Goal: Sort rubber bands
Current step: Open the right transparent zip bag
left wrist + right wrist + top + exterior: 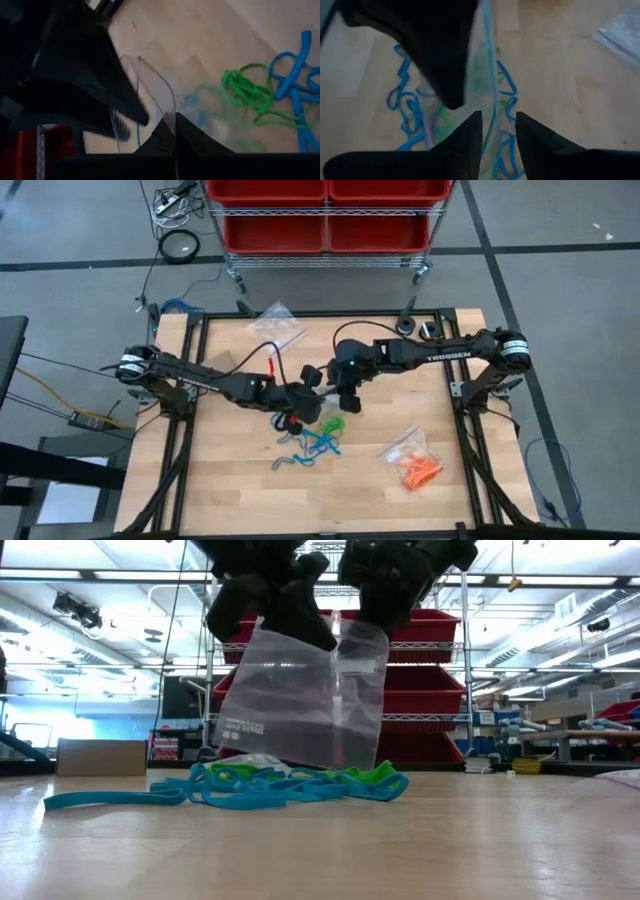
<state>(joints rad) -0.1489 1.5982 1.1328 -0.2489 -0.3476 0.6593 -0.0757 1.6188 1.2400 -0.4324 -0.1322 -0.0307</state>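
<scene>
Sorting under way: the orange rubber bands [419,470] already lie in a clear plastic bag [405,446] at the counter's [230,490] near right. The loose blue rubber bands [215,790] and green rubber bands [368,778] remain heaped mid-counter, unsorted. My left hand [300,402] is clamped on the rim of a second clear zip bag [300,700] held upright above the heap; my right hand [497,127] straddles the same rim, fingers apart. Legible writing: "TROSSEN" on my right arm [440,356]; the bag's print is unreadable
</scene>
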